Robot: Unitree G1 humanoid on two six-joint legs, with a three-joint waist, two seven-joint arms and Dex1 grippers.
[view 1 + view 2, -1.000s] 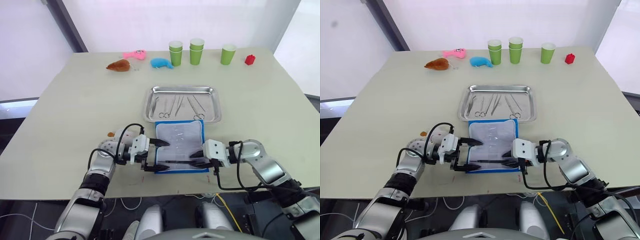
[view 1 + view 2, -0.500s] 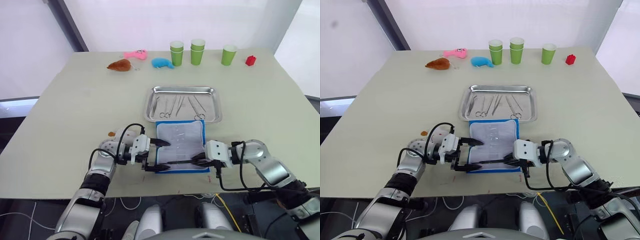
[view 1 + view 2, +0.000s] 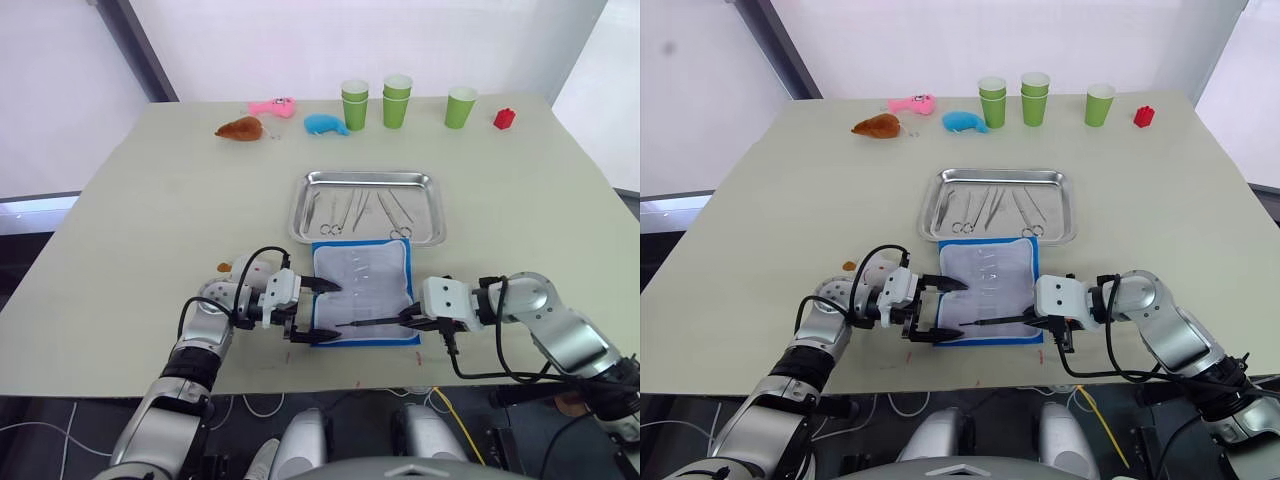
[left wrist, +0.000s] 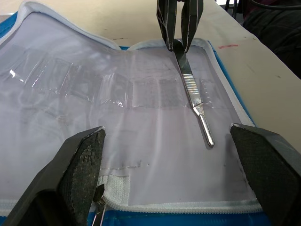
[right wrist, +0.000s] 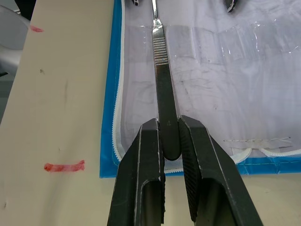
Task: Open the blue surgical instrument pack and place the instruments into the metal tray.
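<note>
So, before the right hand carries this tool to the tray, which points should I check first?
1. Right hand shut on the tool: ok, held at one end.
2. Tool clear of the pack's pockets: cannot tell; it lies low over the lining.
3. Pack open and flat: ok.
4. Left hand open at the pack's left edge, away from the tool: ok.
5. Tray has room: ok, other tools lie mid-tray, bare metal at both sides.
6. Path from pack to tray: ok, nothing between.

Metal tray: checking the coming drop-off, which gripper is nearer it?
Right. The right gripper, shut on an instrument, sits below the metal tray's right half; the left gripper is slightly farther.
</note>
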